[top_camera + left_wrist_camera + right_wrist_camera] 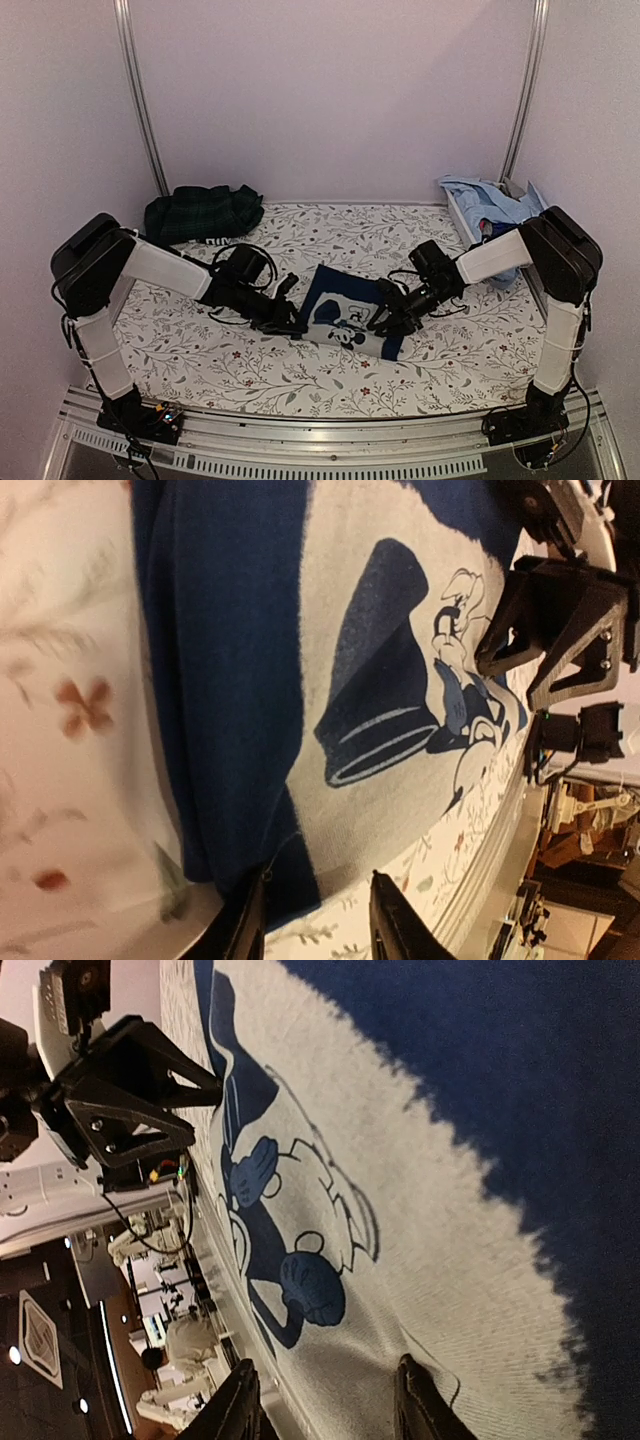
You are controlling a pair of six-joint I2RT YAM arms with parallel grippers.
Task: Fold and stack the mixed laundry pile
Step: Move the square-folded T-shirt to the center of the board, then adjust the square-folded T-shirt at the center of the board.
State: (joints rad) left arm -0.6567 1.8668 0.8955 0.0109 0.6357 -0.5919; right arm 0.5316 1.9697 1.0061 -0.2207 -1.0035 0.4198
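A folded navy T-shirt (pixel 345 318) with a white cartoon print lies flat in the middle of the floral sheet (pixel 250 370). My left gripper (pixel 291 322) is low at the shirt's left edge. In the left wrist view its jaws stand apart (pixel 315 915) over a navy corner of the T-shirt (pixel 220 680), pinching nothing. My right gripper (pixel 386 322) is at the shirt's right edge. It is open (pixel 330 1400), with one fingertip (pixel 418 1395) resting on the white print of the T-shirt (pixel 420 1210). The rest of the pile lies apart.
A dark green plaid piece (pixel 203 213) lies bunched at the back left. Light blue shirts (pixel 487 205) fill a white bin (pixel 462 218) at the back right. Metal posts and white walls close off the back. An aluminium rail (pixel 330 430) runs along the near edge.
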